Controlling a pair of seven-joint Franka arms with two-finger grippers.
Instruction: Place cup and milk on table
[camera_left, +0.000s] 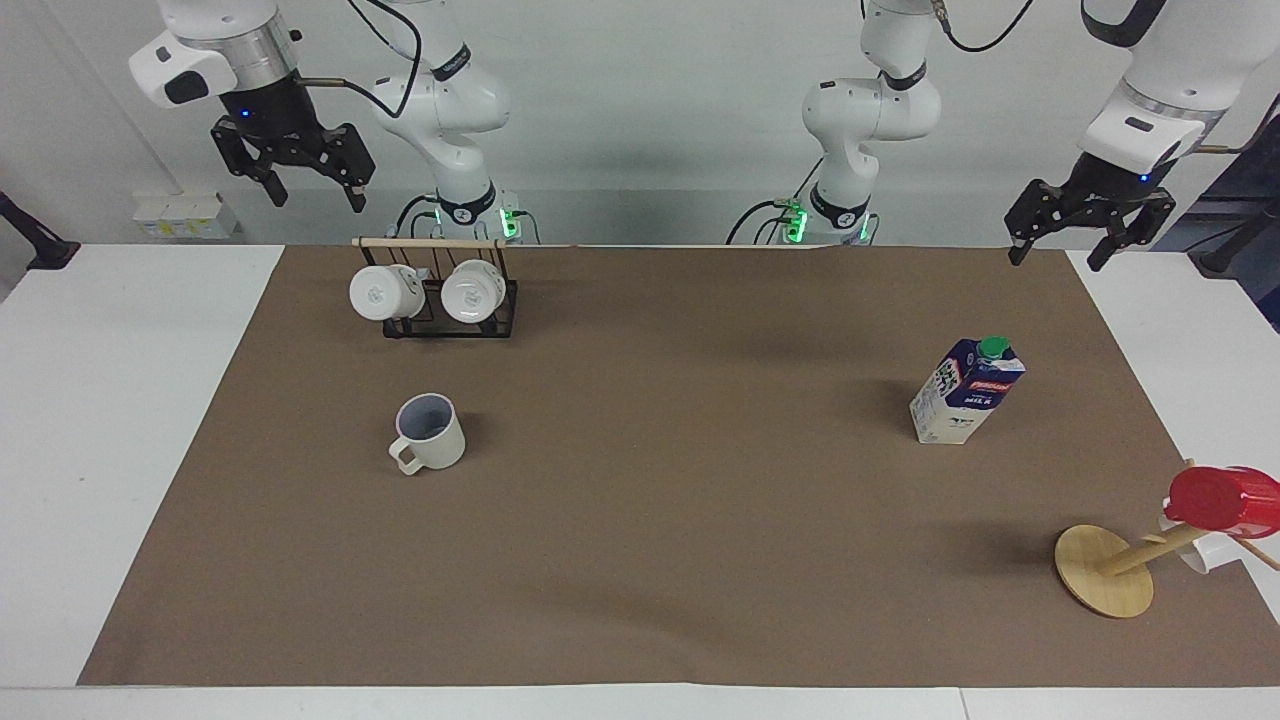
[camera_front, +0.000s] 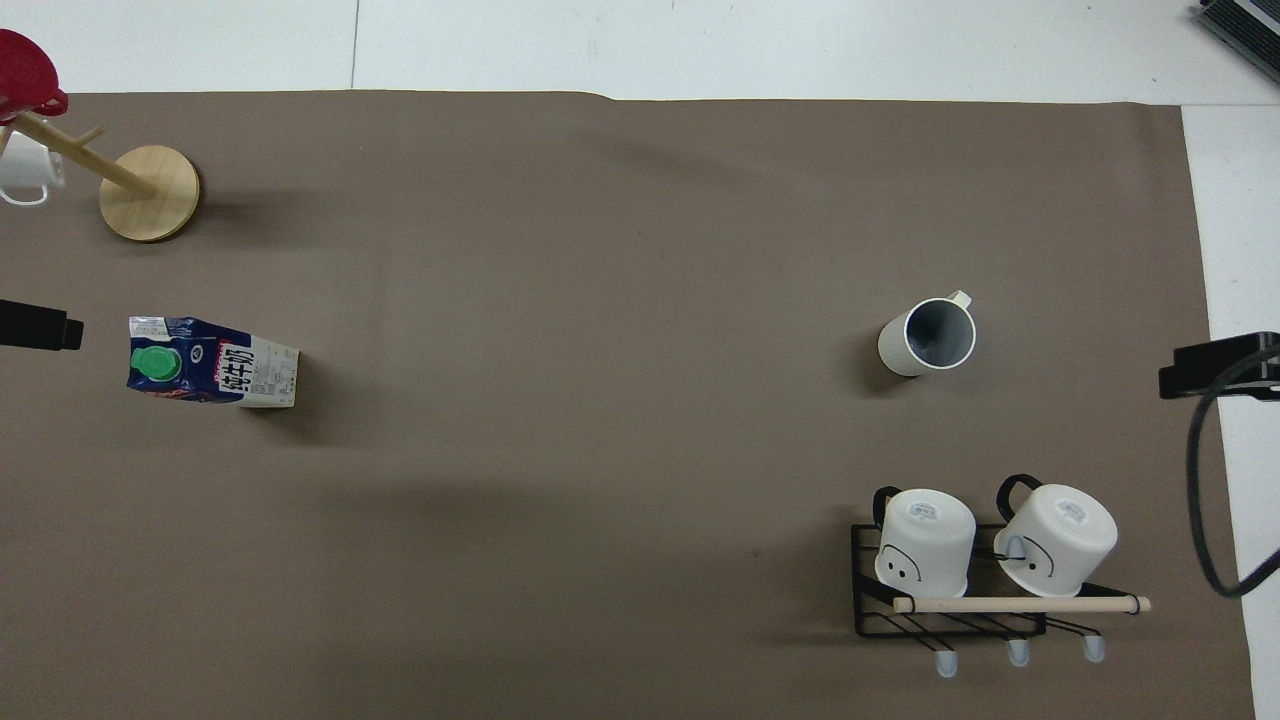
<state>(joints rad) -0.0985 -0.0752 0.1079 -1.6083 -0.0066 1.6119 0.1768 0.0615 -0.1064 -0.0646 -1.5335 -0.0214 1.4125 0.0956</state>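
The table (camera_left: 120, 450) is carrying a brown paper sheet (camera_left: 640, 560) that is covering most of its white top. The cup (camera_left: 432, 432) is standing upright on the sheet toward the right arm's end, farther from the robots than the black wire rack (camera_left: 450, 315) sitting near them. The milk (camera_left: 966, 392) is standing toward the left arm's end, and a wooden stand's round base (camera_left: 1104, 570) is resting farther out.

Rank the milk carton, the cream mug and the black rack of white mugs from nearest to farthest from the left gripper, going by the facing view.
Left gripper, open, hangs over the left arm's end of the table.
1. Milk carton: upright, at that same end.
2. Cream mug: toward the right arm's end.
3. Black rack: also toward that end, nearer the robots than the mug.
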